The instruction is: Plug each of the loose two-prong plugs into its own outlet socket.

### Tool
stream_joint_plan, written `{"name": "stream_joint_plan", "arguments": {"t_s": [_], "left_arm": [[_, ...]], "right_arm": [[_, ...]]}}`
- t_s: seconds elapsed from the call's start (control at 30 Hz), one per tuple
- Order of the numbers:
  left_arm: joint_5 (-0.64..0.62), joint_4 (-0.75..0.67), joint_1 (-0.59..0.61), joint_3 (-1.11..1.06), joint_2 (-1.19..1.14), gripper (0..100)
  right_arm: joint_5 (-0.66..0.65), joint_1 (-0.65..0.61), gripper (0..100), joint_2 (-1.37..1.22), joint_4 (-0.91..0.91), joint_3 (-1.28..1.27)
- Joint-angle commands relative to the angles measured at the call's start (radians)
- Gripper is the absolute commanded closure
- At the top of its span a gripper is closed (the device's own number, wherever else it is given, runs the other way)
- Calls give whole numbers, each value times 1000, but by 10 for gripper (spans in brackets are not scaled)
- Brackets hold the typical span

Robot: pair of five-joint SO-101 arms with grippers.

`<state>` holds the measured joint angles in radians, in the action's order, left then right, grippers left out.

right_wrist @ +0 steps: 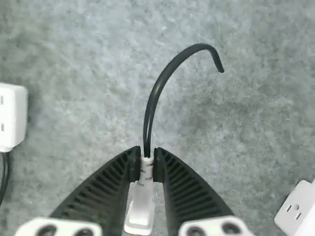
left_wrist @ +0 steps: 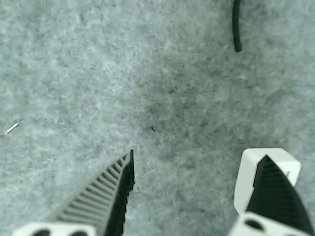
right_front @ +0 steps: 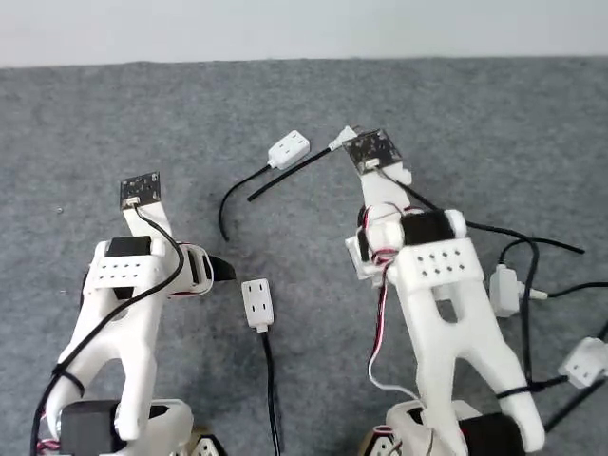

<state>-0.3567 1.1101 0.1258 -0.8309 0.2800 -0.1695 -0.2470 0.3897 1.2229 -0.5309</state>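
So over on the left, the left arm (right_front: 123, 304) is stretched forward from its base with the wrist tipped down. Its left gripper (left_wrist: 197, 162) hangs over bare grey carpet (right_front: 85, 114) with the jaws wide apart and nothing between them, just a black cord end (left_wrist: 236, 29) lying farther off. Just right of that arm there's a white socket block (right_front: 256, 302) lying flat on the carpet, with its black cord running back toward the bases. Farther out, around mid-table, a second socket block (right_front: 288, 149) sits at an angle with its cord curling off to the left. Right beside it is a loose plug (right_wrist: 141, 196). The right gripper (right_wrist: 146, 153) has its jaws clamped tight on another plug's white body, and the cord comes out past the tips and arcs over the carpet. The held plug is nearer the bases than that second socket block and not in it, as far as I can tell. The right arm (right_front: 446, 285) reaches farther forward than the left one and angles a bit toward the middle. Off to its right a white socket block lies with a plug at it among black cords, and near the edge sits a fourth socket block (right_front: 584, 361), well apart from the gripper
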Motion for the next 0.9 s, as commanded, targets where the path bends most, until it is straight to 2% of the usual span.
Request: {"name": "stream_joint_plan", "arguments": {"t_s": [0.0, 0.13, 0.23, 0.5, 0.57, 0.73, 0.87], "left_arm": [[11, -18, -3, 5, 21, 637], [11, -35, -3, 4, 20, 637], [11, -35, -3, 4, 20, 637], [11, -37, -3, 2, 20, 637], [11, -37, -3, 2, 20, 637], [11, -38, -3, -4, 20, 637], [11, -38, -3, -5, 20, 637]], "right_arm": [[6, -8, 991, 16, -1, 8], [26, -4, 991, -105, 13, 34], [-12, -12, 991, -194, 65, 34], [-23, 58, 987, -369, 101, -5], [-23, 59, 941, -415, 110, -3], [-25, 61, 743, -440, 113, 23], [-17, 53, 749, -390, 127, 28]]}}
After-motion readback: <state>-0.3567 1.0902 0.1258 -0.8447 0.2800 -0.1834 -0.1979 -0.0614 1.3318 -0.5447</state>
